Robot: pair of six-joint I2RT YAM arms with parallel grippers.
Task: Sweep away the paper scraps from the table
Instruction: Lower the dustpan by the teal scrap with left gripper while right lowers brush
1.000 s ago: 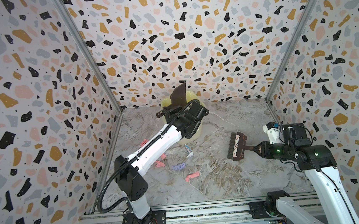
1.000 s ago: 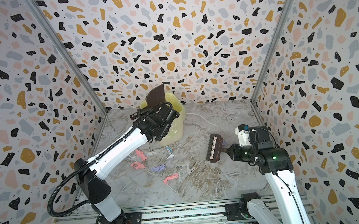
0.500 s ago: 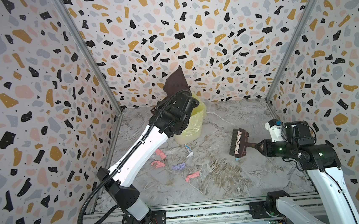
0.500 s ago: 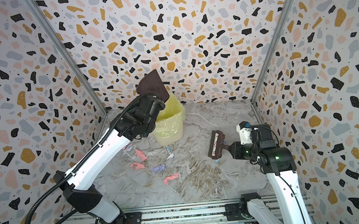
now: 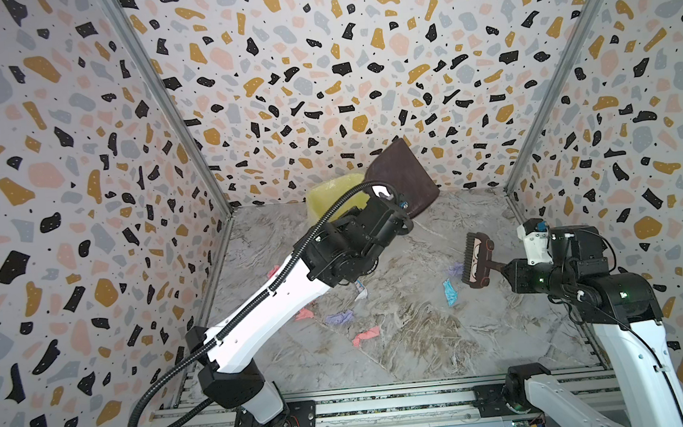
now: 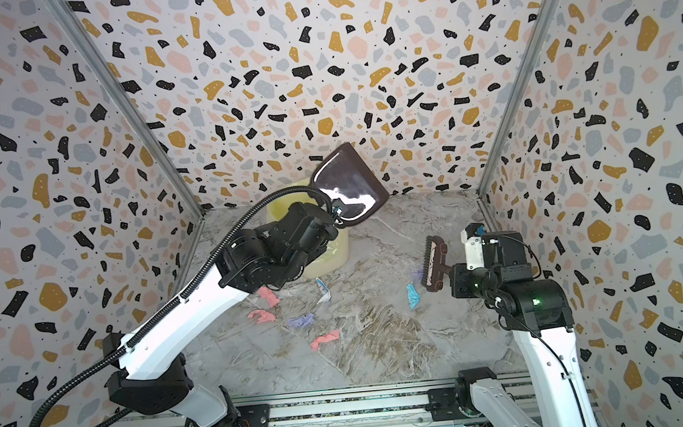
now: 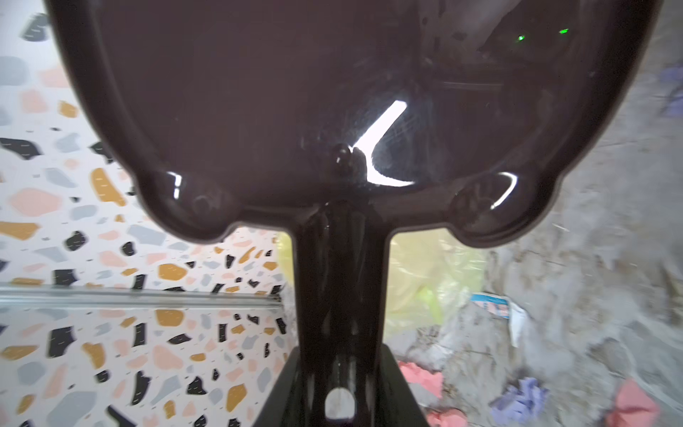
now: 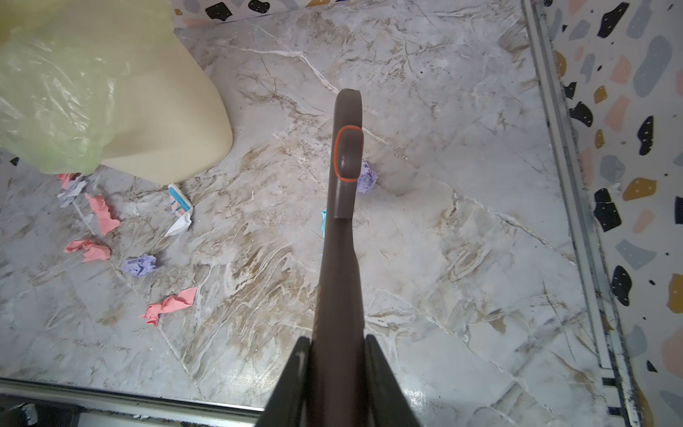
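Marble table one, brush one, dustpan one

The right pincer grips a brown brush over paper scraps on the table.

I saw a glossy dark plastic dustpan, a matt brown plastic brush, a thin, crinkled, shiny plastic bin liner, crumpled paper scraps and a smooth, marble-patterned surface.

Bin at back of the table, dustpan aloft near it (tilted), paper scraps before it, brush at right
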